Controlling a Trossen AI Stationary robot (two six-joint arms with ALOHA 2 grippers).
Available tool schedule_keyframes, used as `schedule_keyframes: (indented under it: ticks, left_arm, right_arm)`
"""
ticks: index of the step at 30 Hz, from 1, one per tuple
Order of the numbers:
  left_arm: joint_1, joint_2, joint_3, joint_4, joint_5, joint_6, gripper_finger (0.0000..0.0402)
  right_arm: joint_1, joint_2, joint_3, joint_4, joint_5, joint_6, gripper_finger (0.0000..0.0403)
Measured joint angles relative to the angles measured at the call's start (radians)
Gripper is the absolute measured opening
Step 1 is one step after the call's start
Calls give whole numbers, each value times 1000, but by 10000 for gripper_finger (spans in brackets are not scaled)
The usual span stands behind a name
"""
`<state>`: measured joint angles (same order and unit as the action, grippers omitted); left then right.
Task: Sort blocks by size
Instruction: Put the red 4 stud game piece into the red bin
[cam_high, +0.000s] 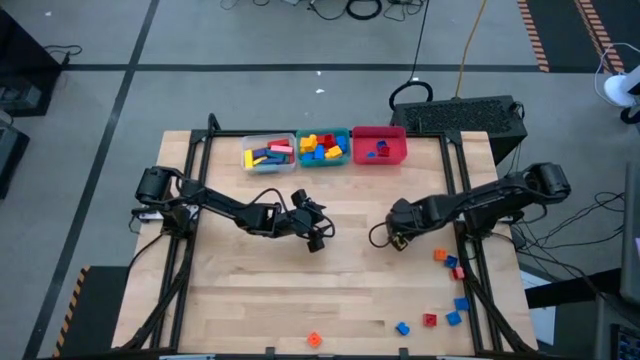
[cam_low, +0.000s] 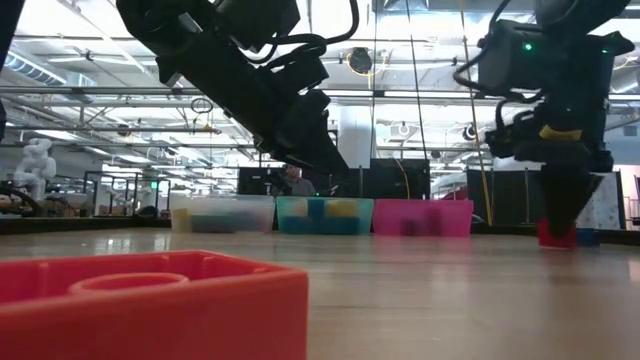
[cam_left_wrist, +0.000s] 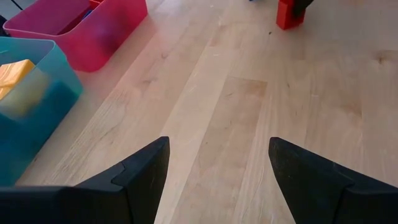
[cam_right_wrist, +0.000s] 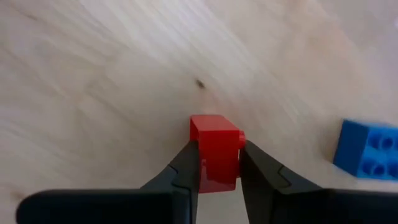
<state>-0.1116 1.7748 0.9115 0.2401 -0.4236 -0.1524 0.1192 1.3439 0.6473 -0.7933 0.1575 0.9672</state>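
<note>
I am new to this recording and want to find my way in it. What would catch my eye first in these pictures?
First, the right tool, shut on a small red plastic cube on the wooden table, right of the table's middle. Next, three plastic bins at the far edge: clear, teal and red, all holding bricks. The left tool waits open near the middle.

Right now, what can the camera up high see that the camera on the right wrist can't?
Only the high view shows the three bins, clear, teal and red, the waiting left gripper mid-table, and loose blocks near the right front corner. Only the right wrist view shows the fingers pinching a small red cube, a blue block beside it. Both show the right gripper over the wooden table.
</note>
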Motion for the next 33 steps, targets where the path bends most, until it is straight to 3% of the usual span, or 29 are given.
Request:
schedule_keyframes:
  ticks: [3, 9, 13, 18, 21, 27, 33]
  left_arm:
    - [0, 0, 0, 3, 0, 0, 276]
    - [0, 0, 0, 17, 0, 0, 276]
    - [0, 0, 0, 17, 0, 0, 276]
    - [0, 0, 0, 17, 5, 38, 276]
    - [-4, 0, -1, 61, 108, 139, 276]
    - [-43, 21, -30, 332, 440, 342, 254]
    - [-76, 73, -31, 402, 476, 478, 224]
  right_arm:
    - [-18, -8, 31, 5, 19, -45, 70]
    - [-91, -8, 147, 14, 155, -191, 69]
    - [-197, -8, 240, 28, 236, -347, 71]
    - [-385, -9, 303, 145, 236, -534, 70]
    - [-491, -9, 307, 217, 230, -603, 70]
    - [-647, 11, 307, 273, 152, -675, 71]
    - [-718, 79, 307, 319, 119, -713, 71]
